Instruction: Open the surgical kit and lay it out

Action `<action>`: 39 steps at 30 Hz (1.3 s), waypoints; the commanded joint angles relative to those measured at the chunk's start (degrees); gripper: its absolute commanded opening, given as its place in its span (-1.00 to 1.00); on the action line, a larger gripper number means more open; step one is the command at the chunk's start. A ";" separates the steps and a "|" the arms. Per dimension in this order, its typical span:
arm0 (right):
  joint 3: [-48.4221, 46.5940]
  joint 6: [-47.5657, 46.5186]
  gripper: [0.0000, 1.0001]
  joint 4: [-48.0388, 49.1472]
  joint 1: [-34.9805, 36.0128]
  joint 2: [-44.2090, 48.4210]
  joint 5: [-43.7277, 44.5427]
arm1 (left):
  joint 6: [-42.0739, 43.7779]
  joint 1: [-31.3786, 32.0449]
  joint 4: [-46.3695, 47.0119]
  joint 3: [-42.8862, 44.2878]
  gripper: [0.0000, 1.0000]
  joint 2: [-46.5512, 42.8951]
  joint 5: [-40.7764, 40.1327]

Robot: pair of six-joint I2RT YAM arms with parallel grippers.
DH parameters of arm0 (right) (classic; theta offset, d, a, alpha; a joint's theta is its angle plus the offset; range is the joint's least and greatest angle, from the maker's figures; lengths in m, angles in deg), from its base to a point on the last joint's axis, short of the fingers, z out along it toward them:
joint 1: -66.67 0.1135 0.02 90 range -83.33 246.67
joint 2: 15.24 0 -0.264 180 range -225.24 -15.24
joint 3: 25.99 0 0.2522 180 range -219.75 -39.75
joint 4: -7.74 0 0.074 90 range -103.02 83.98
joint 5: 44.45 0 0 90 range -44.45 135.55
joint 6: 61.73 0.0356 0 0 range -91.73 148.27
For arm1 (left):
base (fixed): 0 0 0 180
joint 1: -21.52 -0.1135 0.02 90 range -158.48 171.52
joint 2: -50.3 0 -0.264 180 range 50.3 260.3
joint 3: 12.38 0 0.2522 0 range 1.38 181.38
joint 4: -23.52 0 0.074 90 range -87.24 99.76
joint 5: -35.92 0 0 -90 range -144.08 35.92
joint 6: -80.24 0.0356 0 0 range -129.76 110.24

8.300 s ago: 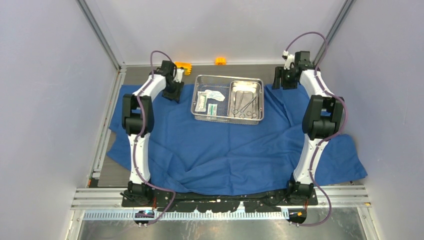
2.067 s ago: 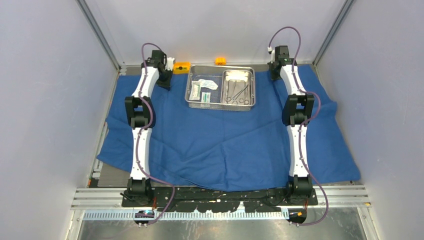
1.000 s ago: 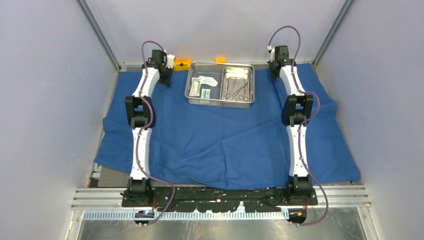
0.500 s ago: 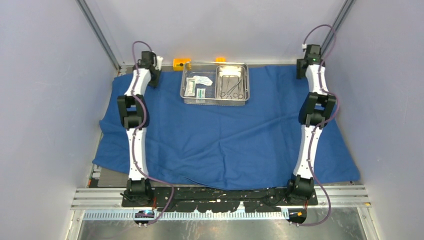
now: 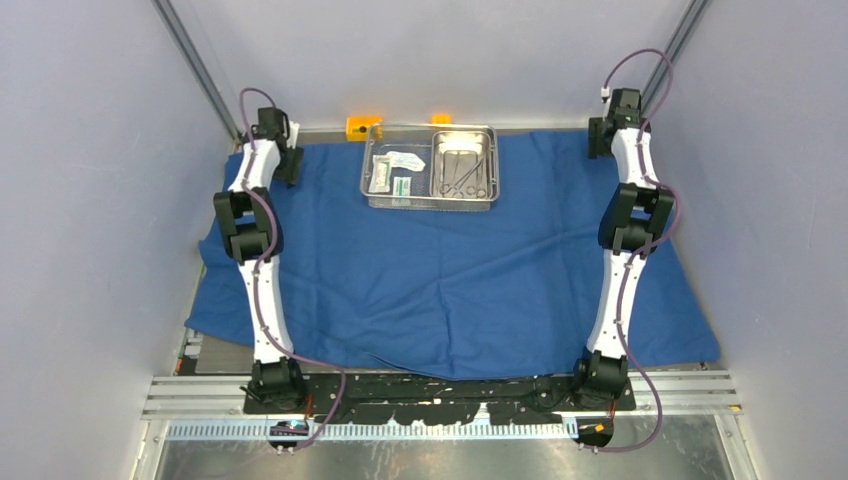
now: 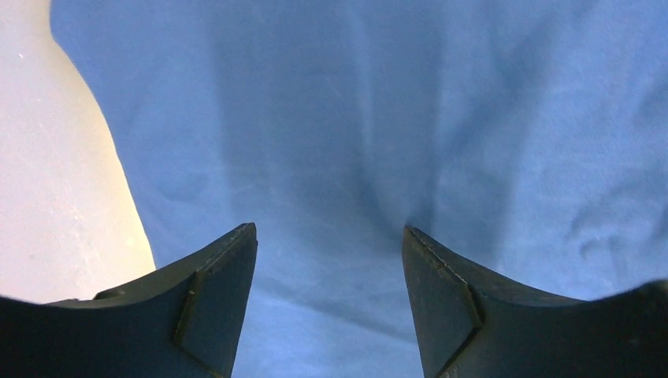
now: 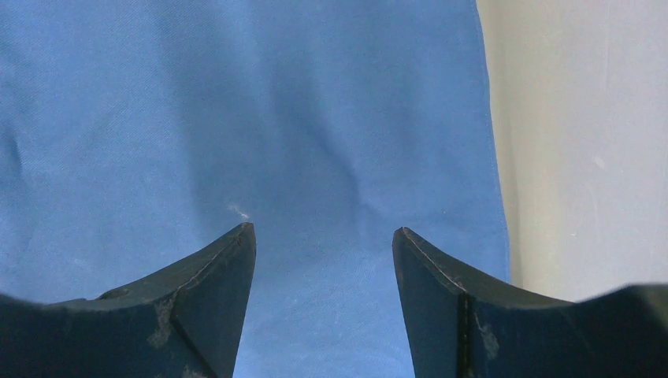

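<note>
The blue cloth wrap (image 5: 450,270) lies spread flat over the table. On its far middle stands the steel mesh basket (image 5: 372,196), holding white-green packets (image 5: 392,172) on the left and the smaller solid tray (image 5: 462,172) with scissors and forceps (image 5: 468,176) on the right. My left gripper (image 5: 287,160) is at the cloth's far left corner, open, with only blue cloth (image 6: 378,118) showing between its fingers (image 6: 228,291). At the far right corner my right gripper (image 5: 597,138) also stands open over the cloth (image 7: 276,118), near its edge.
Two small orange blocks (image 5: 357,127) (image 5: 441,119) sit behind the basket by the back wall. Grey walls close in on both sides. A metal rail runs along the table's near edge (image 5: 440,392). Bare table shows beside the cloth in both wrist views (image 6: 55,173) (image 7: 583,142).
Both arms swung outward to the far corners, spreading the cloth's back edge wider. Both grippers opened and let go of the cloth. The basket slid a little left.
</note>
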 commanded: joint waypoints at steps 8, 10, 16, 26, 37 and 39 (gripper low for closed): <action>3.77 -1.41 0.34 1.61 -3.66 -0.53 2.13 | 1.18 0.43 0.43 -2.66 0.66 -6.59 0.26; 5.85 -2.28 0.33 2.57 -4.67 -0.16 3.30 | 1.32 0.47 0.38 -2.81 0.72 -6.93 0.31; 10.82 -5.57 0.31 5.39 -6.80 0.08 7.04 | 2.11 0.45 1.24 -5.02 0.83 -8.65 -0.18; 11.64 -8.76 0.27 6.37 -8.15 -0.87 12.13 | 3.34 0.35 3.25 -8.81 0.95 -10.61 -2.04; 18.84 -0.40 0.27 8.95 -8.01 11.44 -2.46 | 1.55 0.30 7.16 -11.49 0.99 -12.81 -1.31; 19.97 1.76 0.30 9.30 -7.65 14.51 -6.24 | 1.11 0.19 9.11 -13.76 1.00 -14.54 -0.86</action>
